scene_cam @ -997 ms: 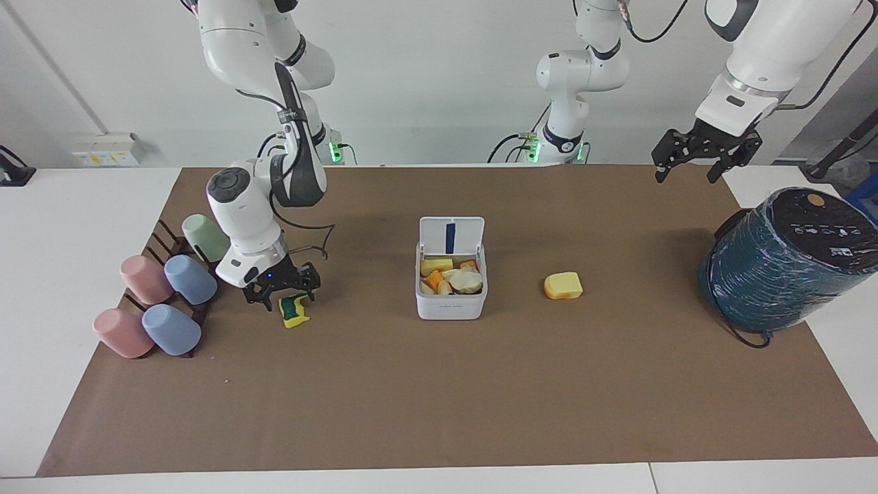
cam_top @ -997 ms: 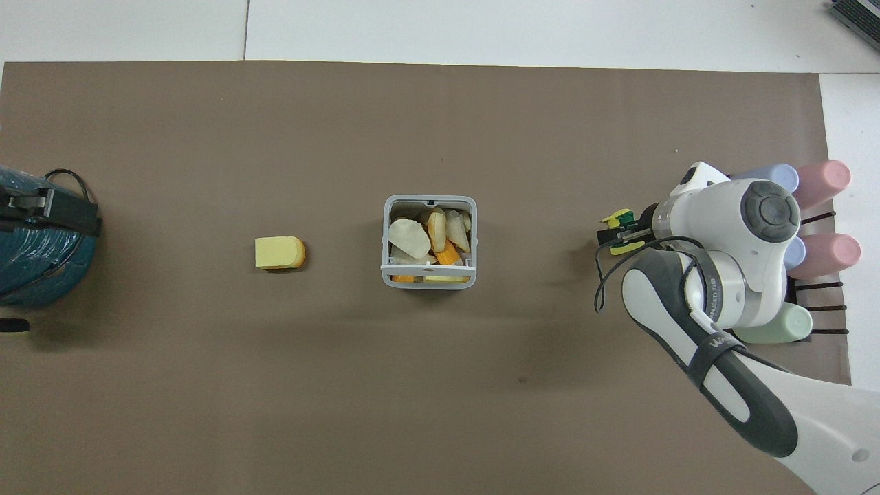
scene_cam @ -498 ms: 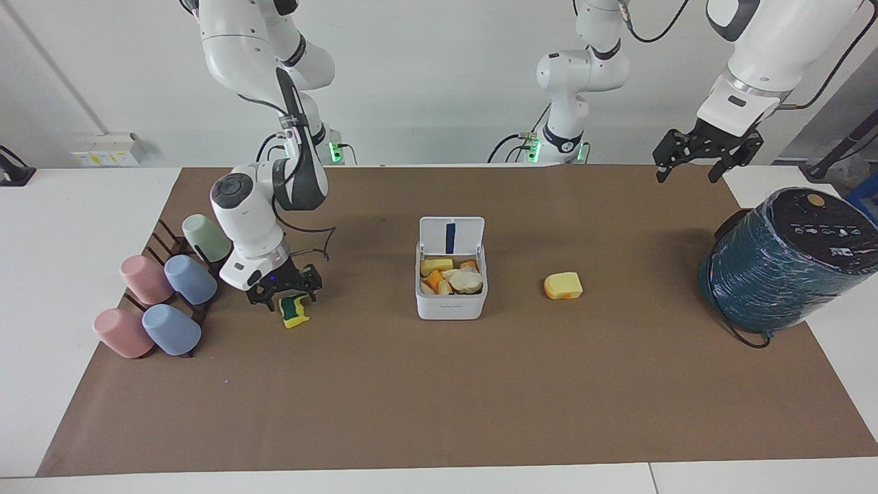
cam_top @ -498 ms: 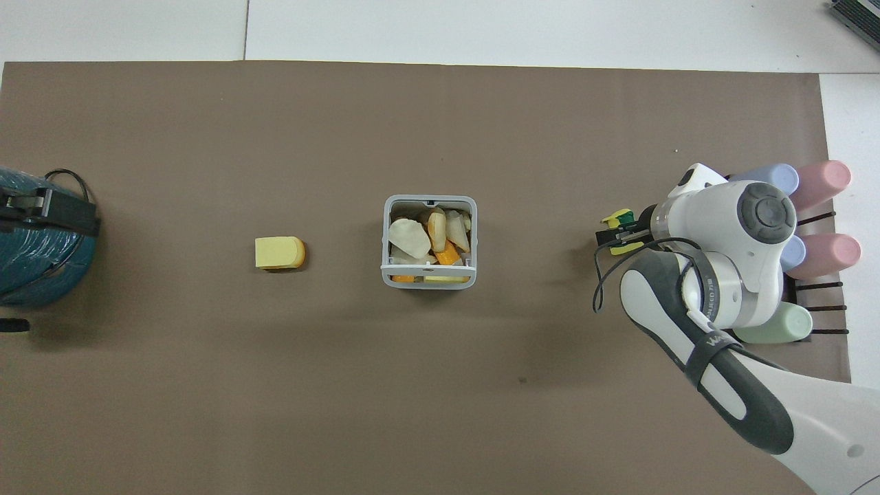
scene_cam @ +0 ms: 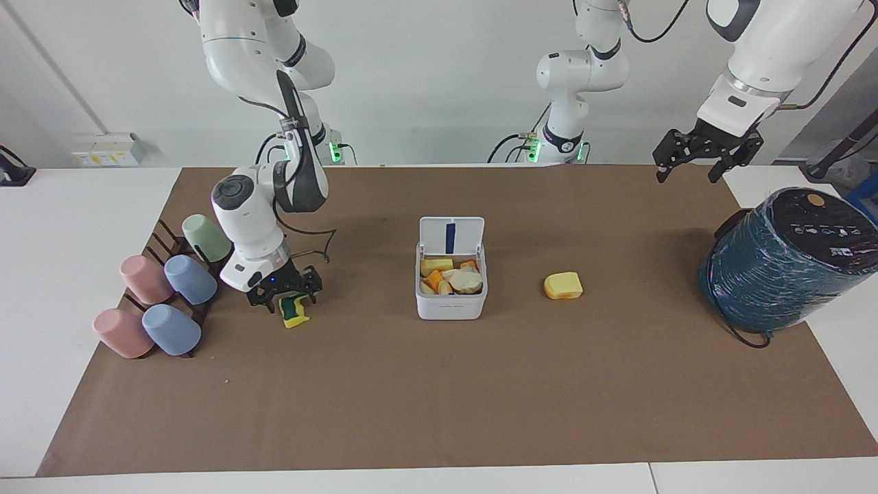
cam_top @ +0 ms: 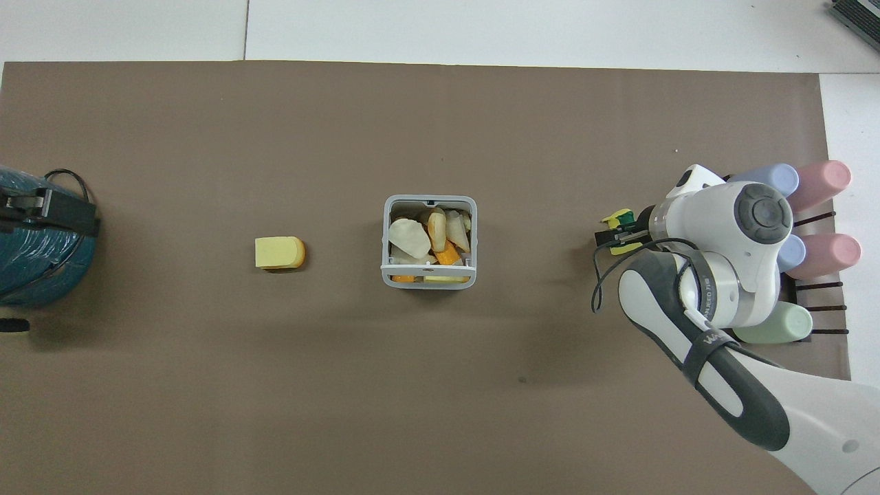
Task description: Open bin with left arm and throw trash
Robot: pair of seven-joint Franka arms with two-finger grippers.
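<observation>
Currently the right hand [scene_cam: 285,293] is open over the yellow-green sponge [scene_cam: 295,310] by the cups [scene_cam: 168,302]; the open bin [scene_cam: 451,302] is sitting mid-tabletop toward the left arm. Left hand [scene_cam: 706,154] is waiting aloft, spread, empty.

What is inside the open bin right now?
The bin holds a pile of soft scraps: cream-white lumps and yellow and orange foam pieces. Whatever lies beneath that top layer is covered.

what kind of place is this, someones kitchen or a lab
Most likely a robotics lab, not a kitchen: two white robot arms stand at a table covered by a brown mat, with staged props, a small bin of scraps and racked pastel cups.
</observation>
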